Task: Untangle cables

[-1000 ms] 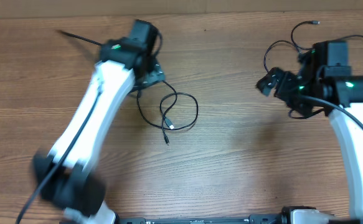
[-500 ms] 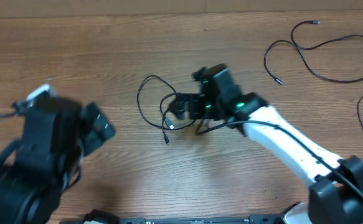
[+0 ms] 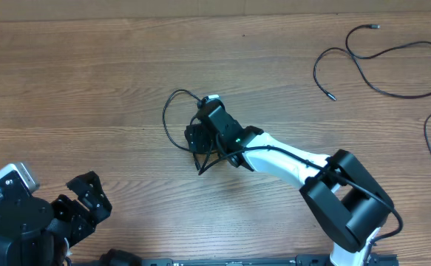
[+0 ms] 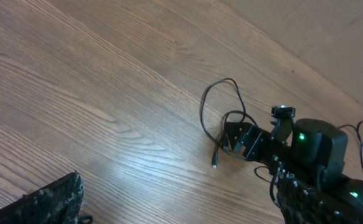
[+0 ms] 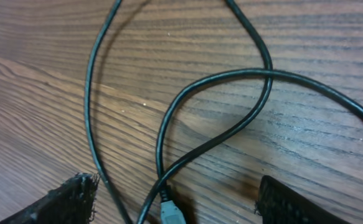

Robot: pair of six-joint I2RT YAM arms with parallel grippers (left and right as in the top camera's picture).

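A looped black cable (image 3: 163, 118) lies mid-table, its plug end (image 3: 198, 170) toward the front. My right gripper (image 3: 197, 140) is low over the loop's right side. In the right wrist view this gripper (image 5: 178, 205) is open; crossing strands (image 5: 265, 68) and a grey plug (image 5: 172, 214) lie between its fingertips (image 5: 63, 202) without touching them. My left gripper (image 3: 82, 203) sits open at the front left corner, far from any cable. Its wrist view shows the same loop (image 4: 203, 109), the right gripper (image 4: 243, 140) on it, and nothing in the left gripper (image 4: 175, 211).
Two more black cables lie apart from the loop, one long one (image 3: 316, 70) at the back right and another (image 3: 426, 137) curving in from the right edge. The right arm (image 3: 296, 159) stretches across the table's right half.
The right arm swung from the back right to the middle and came down over the looped cable, its jaws narrowing slightly. The left arm pulled back from that cable to the front left corner.
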